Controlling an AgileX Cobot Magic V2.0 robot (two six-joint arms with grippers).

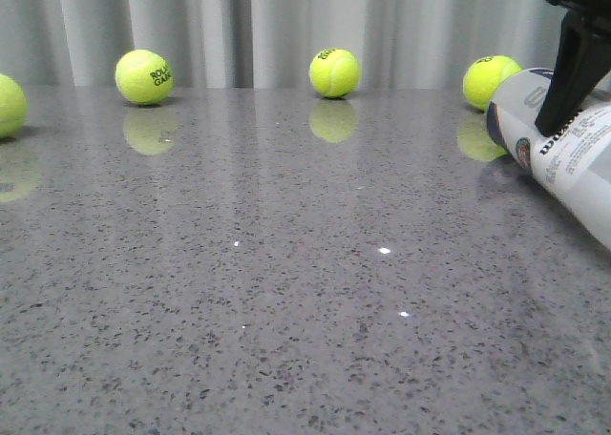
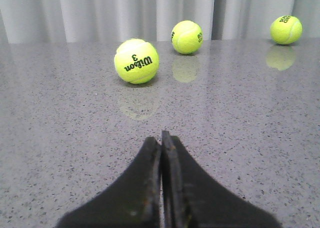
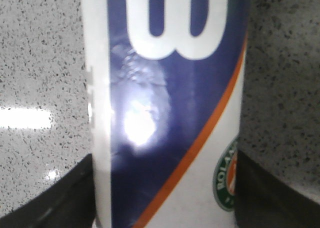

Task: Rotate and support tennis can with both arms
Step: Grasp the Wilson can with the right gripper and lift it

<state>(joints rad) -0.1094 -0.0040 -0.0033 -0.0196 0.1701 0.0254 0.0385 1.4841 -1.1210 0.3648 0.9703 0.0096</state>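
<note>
The tennis can [image 1: 578, 163] is at the far right of the front view, on its side, one end facing the back left. It rests on the table. Its navy panel, orange stripe and round emblem fill the right wrist view [image 3: 165, 113]. My right gripper [image 1: 554, 120] comes down from above, its black fingers [image 3: 60, 198] pressed against both sides of the can. My left gripper [image 2: 161, 138] is shut and empty, low over the table, and does not show in the front view.
Yellow tennis balls lie along the back of the grey speckled table [image 1: 286, 292]: one at the left edge [image 1: 8, 104], one at the back left [image 1: 144, 76], one at the centre [image 1: 334, 72], one beside the can [image 1: 490, 80]. Three balls lie ahead of the left gripper, the nearest [image 2: 136, 61].
</note>
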